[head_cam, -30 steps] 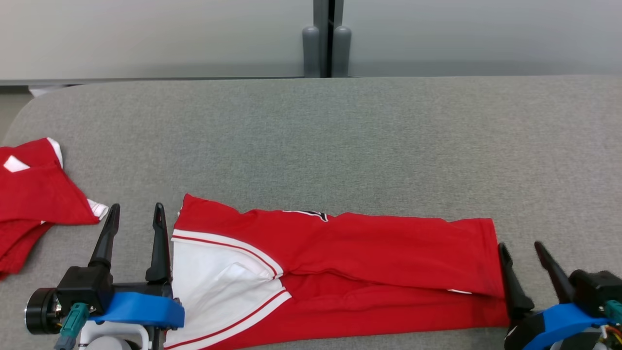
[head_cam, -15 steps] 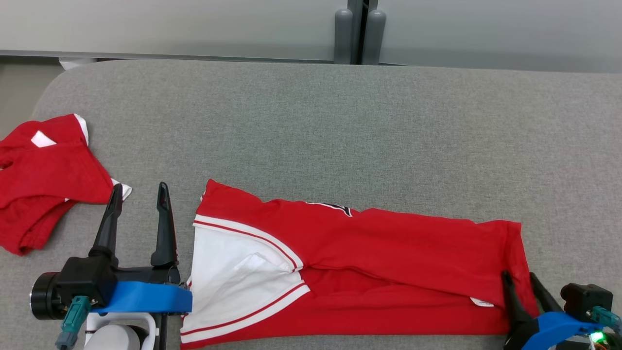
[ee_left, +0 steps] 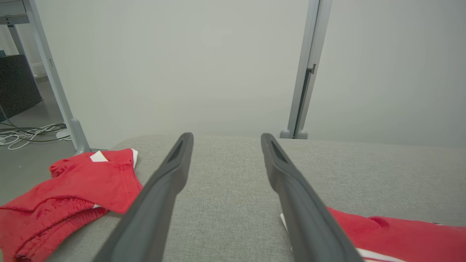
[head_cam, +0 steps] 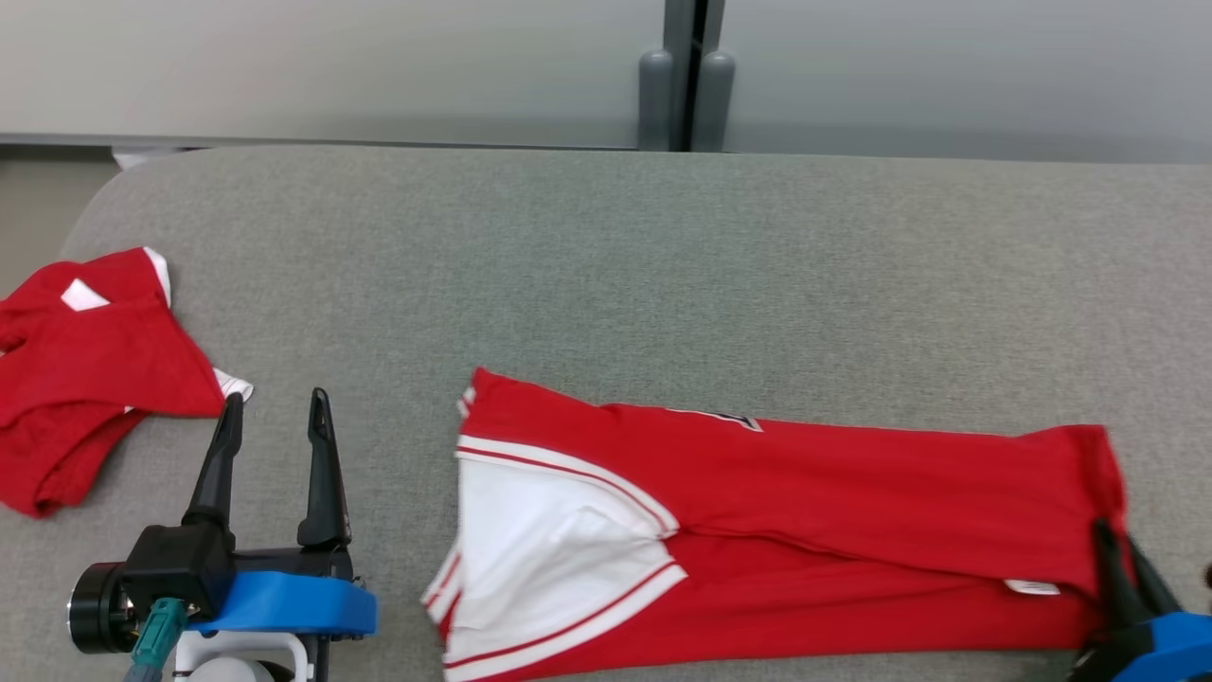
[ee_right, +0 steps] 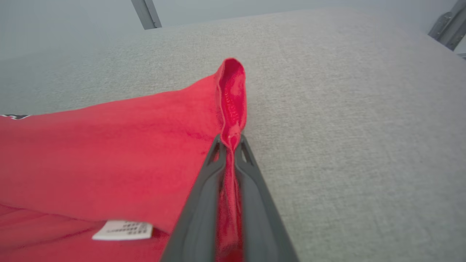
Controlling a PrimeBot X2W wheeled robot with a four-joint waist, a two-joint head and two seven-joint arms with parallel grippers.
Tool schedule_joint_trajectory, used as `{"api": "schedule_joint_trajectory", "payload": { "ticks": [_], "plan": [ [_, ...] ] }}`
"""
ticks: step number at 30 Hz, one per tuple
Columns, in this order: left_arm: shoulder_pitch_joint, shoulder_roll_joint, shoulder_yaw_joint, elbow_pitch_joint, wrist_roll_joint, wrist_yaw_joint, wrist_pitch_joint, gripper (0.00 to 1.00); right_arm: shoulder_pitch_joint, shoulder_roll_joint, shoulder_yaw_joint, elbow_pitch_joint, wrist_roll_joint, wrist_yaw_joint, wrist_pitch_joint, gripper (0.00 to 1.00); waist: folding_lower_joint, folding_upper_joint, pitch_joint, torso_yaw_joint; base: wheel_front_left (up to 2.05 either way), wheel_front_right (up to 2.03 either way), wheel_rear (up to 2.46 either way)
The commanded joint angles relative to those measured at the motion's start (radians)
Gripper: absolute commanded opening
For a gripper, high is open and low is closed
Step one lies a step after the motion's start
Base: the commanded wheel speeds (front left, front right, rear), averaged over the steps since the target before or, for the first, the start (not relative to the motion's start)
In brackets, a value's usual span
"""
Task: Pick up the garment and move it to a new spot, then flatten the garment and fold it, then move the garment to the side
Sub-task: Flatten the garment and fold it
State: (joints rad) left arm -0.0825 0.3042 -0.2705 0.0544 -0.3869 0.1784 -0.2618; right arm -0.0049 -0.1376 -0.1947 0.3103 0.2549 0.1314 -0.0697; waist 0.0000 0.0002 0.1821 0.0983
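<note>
My right gripper (ee_right: 230, 141) is clamped on the garment (head_cam: 833, 502), pinching a raised ridge of its red hem (ee_right: 231, 87) at the right end; the jaws stand almost together with cloth between them. My left gripper (head_cam: 275, 400) stands wide and empty, apart from the garment's white panel (head_cam: 549, 549). The garment lies as a long folded strip near the front of the table (head_cam: 663, 265); a second garment (head_cam: 95, 379) lies well apart at the left. I judge the cloth light, soft and limp; it will sag and drag rather than slide as a sheet; take hold at doubled hems or corners, both layers together; a one-layer pinch could undo the fold.
</note>
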Motion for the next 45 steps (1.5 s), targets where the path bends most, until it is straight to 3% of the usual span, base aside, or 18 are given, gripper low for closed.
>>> {"api": "schedule_joint_trajectory", "payload": {
  "ticks": [1,9,17,18,25,26,32,39,40,41,45],
  "plan": [
    [0.008,-0.002,0.001,0.005,0.008,-0.003,-0.004,1.00,0.018,-0.020,-0.044,-0.026,-0.012,-0.001,0.016,0.00,0.0000,-0.0002,-0.013,-0.017,0.00,0.00,0.00],
    [0.022,0.000,-0.009,0.024,0.008,-0.006,-0.001,1.00,0.025,0.007,-0.130,-0.176,-0.062,-0.001,0.150,0.00,0.0000,-0.0002,-0.050,-0.045,0.00,0.00,0.00],
    [0.018,0.005,-0.016,0.021,0.007,0.000,0.011,1.00,-0.022,0.072,0.062,-0.345,-0.085,-0.001,0.288,0.00,0.0000,-0.0002,-0.059,-0.042,0.00,0.00,0.00],
    [0.008,0.006,-0.018,0.019,0.006,-0.002,0.013,1.00,-0.043,0.082,0.149,-0.351,-0.062,-0.001,0.299,0.00,0.0000,-0.0002,-0.052,-0.032,0.00,0.00,0.00],
    [-0.022,0.002,-0.024,0.032,0.004,-0.007,0.019,1.00,-0.140,0.087,0.435,-0.225,0.123,-0.001,0.223,0.00,0.0000,-0.0002,-0.017,0.015,0.00,0.00,0.00],
    [-0.022,0.002,-0.024,0.032,0.004,-0.007,0.019,1.00,-0.140,0.087,0.435,-0.225,0.123,-0.001,0.223,0.00,0.0000,-0.0002,-0.017,0.015,0.00,0.00,0.00],
    [-0.057,-0.015,-0.034,0.051,0.003,-0.019,0.011,1.00,-0.242,0.086,0.687,-0.057,0.270,-0.001,0.097,0.00,0.0000,-0.0002,0.018,0.067,0.00,0.00,0.00],
    [-0.079,-0.032,-0.038,0.074,0.004,-0.028,0.003,1.00,-0.322,0.086,0.832,0.084,0.358,-0.001,-0.005,0.00,0.0000,-0.0002,0.042,0.090,0.00,0.00,0.00],
    [-0.081,-0.033,-0.037,0.078,0.004,-0.028,0.003,1.00,-0.334,0.086,0.846,0.099,0.371,-0.001,-0.023,0.27,0.0000,-0.0002,0.043,0.090,0.00,0.00,0.00],
    [-0.083,-0.035,-0.035,0.083,0.004,-0.030,0.001,1.00,-0.358,0.086,0.872,0.122,0.384,-0.001,-0.061,1.00,0.0000,-0.0002,0.046,0.087,0.00,0.00,0.00],
    [-0.082,-0.039,-0.028,0.089,0.007,-0.029,-0.002,1.00,-0.407,0.086,0.913,0.125,0.403,-0.001,-0.141,1.00,0.0000,-0.0002,0.045,0.074,0.00,0.00,0.00]
  ]
}}
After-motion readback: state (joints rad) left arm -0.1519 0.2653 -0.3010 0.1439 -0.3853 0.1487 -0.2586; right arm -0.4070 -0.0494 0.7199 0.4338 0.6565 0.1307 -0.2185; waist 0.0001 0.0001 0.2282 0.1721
